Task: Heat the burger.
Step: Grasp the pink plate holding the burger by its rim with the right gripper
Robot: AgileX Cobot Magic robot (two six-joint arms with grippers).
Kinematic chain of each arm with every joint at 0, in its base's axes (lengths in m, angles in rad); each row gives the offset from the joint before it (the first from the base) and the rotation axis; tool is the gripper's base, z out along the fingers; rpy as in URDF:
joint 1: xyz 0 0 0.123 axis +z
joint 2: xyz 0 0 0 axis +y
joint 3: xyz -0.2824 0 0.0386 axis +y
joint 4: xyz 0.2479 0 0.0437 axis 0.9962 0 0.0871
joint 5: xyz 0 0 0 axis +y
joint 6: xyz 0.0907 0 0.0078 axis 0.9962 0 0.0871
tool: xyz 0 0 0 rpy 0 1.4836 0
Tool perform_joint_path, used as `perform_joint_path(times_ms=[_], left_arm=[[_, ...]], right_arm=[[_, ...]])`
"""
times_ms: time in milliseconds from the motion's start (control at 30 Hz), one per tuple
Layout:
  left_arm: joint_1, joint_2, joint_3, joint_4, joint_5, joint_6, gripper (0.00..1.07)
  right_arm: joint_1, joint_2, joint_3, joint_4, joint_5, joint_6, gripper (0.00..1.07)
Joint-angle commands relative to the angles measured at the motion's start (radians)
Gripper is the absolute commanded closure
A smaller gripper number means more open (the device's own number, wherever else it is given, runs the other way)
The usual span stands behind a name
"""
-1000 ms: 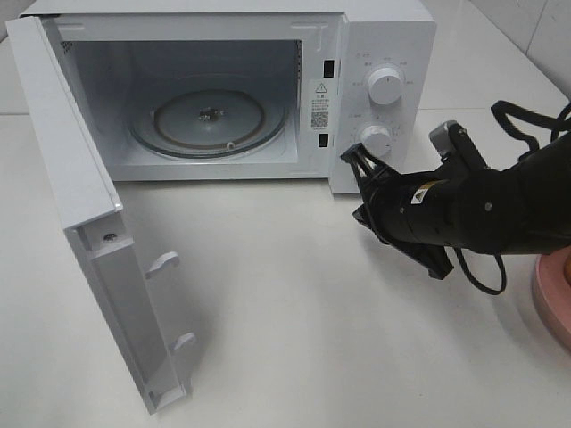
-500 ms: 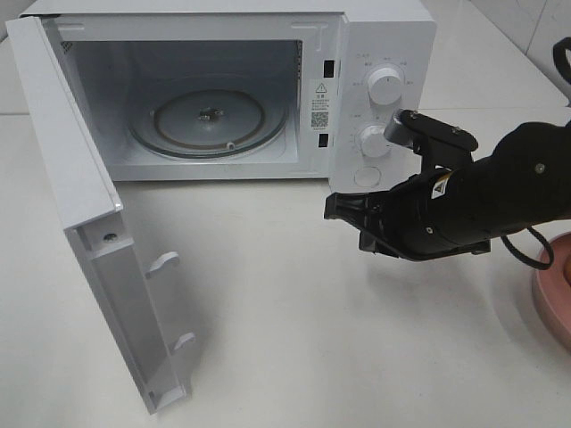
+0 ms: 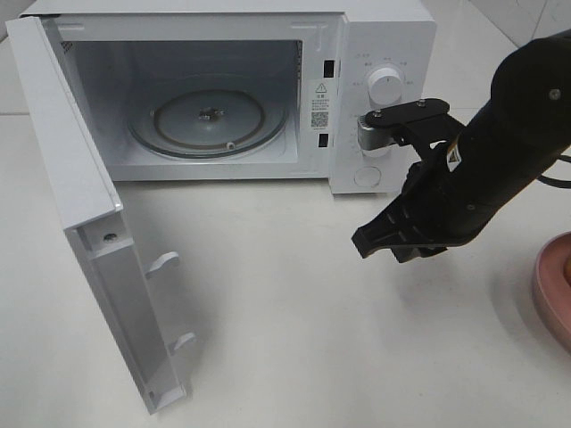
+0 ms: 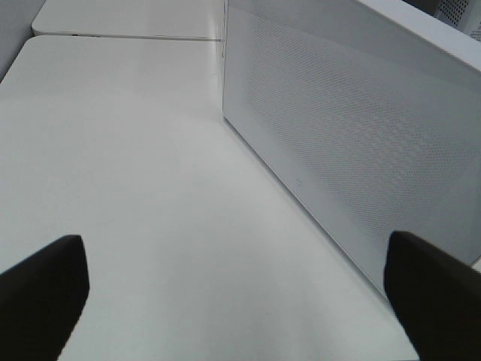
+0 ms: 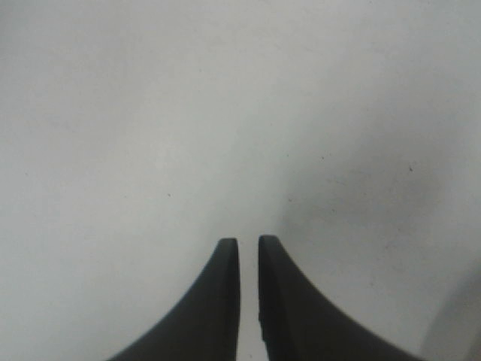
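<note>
The burger is out of view. The white microwave (image 3: 384,36) stands at the back with its door (image 3: 80,205) swung wide to the left, and its glass turntable (image 3: 210,116) is bare. My right gripper (image 3: 364,244) hangs over the table in front of the control panel, pointing down and to the left. In the right wrist view its fingertips (image 5: 249,248) are a narrow slit apart with nothing between them. My left gripper (image 4: 240,301) shows only in the left wrist view, wide open and empty beside a perforated white wall of the microwave (image 4: 353,135).
A pink round plate (image 3: 555,285) lies at the right edge of the table, cut off by the frame. The two dials (image 3: 385,85) sit on the microwave's panel just behind my right arm. The door's latch hooks (image 3: 165,263) stick out over the table.
My right arm has drawn back from the lower dial, risen and turned its gripper down toward the table. Its fingers have parted a little. The left gripper has not moved.
</note>
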Motion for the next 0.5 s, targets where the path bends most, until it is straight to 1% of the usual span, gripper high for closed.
perform_joint_path(times_ms=[33,67,100,133,167,200,233,267,300,333,367,400,433,467,500], left_arm=[[0.002,-0.017,0.001,-0.005,-0.002,-0.002,0.07],[0.002,-0.017,0.001,-0.005,-0.002,-0.002,0.07],[0.002,-0.017,0.001,-0.005,-0.002,-0.002,0.07],[0.002,-0.017,0.001,-0.005,-0.002,-0.002,0.07],[0.002,-0.017,0.001,-0.005,-0.002,-0.002,0.07],[0.002,-0.017,0.001,-0.005,-0.002,-0.002,0.07],[0.002,-0.017,0.001,-0.005,-0.002,-0.002,0.07],[0.002,-0.017,0.001,-0.005,-0.002,-0.002,0.07],[0.002,-0.017,0.001,-0.005,-0.002,-0.002,0.07],[0.002,-0.017,0.001,-0.005,-0.002,-0.002,0.07],[0.002,-0.017,0.001,-0.005,-0.002,-0.002,0.07],[0.002,-0.017,0.001,-0.005,-0.002,-0.003,0.07],[0.002,-0.017,0.001,-0.005,-0.002,-0.002,0.07],[0.002,-0.017,0.001,-0.005,-0.002,-0.002,0.07],[0.002,-0.017,0.001,-0.005,-0.002,-0.002,0.07]], right_arm=[[-0.039,-0.007,-0.012,-0.024,0.101,-0.074,0.82],[-0.048,-0.007,-0.012,-0.024,0.12,-0.081,0.78],[-0.048,-0.007,-0.012,-0.024,0.12,-0.081,0.78],[-0.068,-0.007,-0.012,-0.02,0.155,-0.089,0.67],[-0.079,-0.008,-0.012,-0.019,0.17,-0.091,0.62],[-0.079,-0.008,-0.012,-0.019,0.17,-0.091,0.62],[-0.099,-0.011,-0.012,-0.021,0.194,-0.101,0.51],[-0.111,-0.015,-0.012,-0.027,0.203,-0.112,0.46],[-0.111,-0.015,-0.012,-0.027,0.203,-0.112,0.46],[-0.128,-0.024,-0.012,-0.057,0.218,-0.131,0.33],[-0.128,-0.024,-0.012,-0.057,0.218,-0.131,0.33],[-0.151,-0.03,-0.012,-0.086,0.232,-0.132,0.23],[-0.162,-0.033,-0.011,-0.092,0.24,-0.132,0.18],[-0.162,-0.033,-0.011,-0.092,0.24,-0.132,0.18],[-0.183,-0.038,-0.002,-0.099,0.25,-0.132,0.14]])
